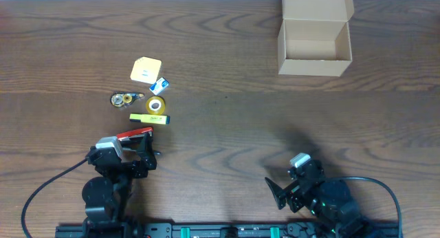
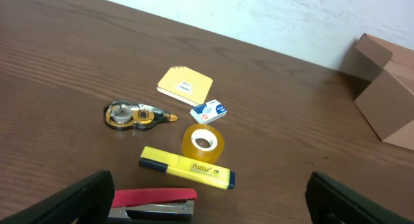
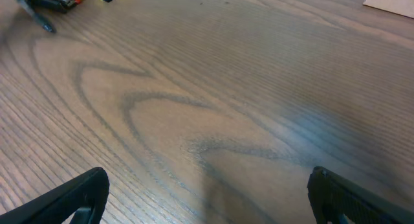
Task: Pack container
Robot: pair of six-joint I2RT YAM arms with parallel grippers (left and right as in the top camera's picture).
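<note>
The container (image 1: 315, 49) is a tan cardboard box standing open at the far right, lid flap raised; its side (image 2: 388, 101) shows in the left wrist view and a corner (image 3: 391, 0) in the right wrist view. On the left lie a yellow note pad (image 1: 146, 69), a small blue-white box (image 1: 159, 85), a correction tape dispenser (image 1: 126, 98), a tape roll (image 1: 156, 104), a yellow highlighter (image 1: 150, 118) and a red stapler (image 1: 135, 134). My left gripper (image 2: 207, 199) is open just on the near side of the stapler (image 2: 155, 203), which lies by its left finger, ungripped. My right gripper (image 3: 207, 198) is open over bare wood.
The dark wooden table (image 1: 227, 93) ends at a white wall along its far edge. Both arm bases and their cables sit on a rail (image 1: 227, 231) at the near edge. My left gripper (image 1: 137, 154) and right gripper (image 1: 289, 179) stay near that edge.
</note>
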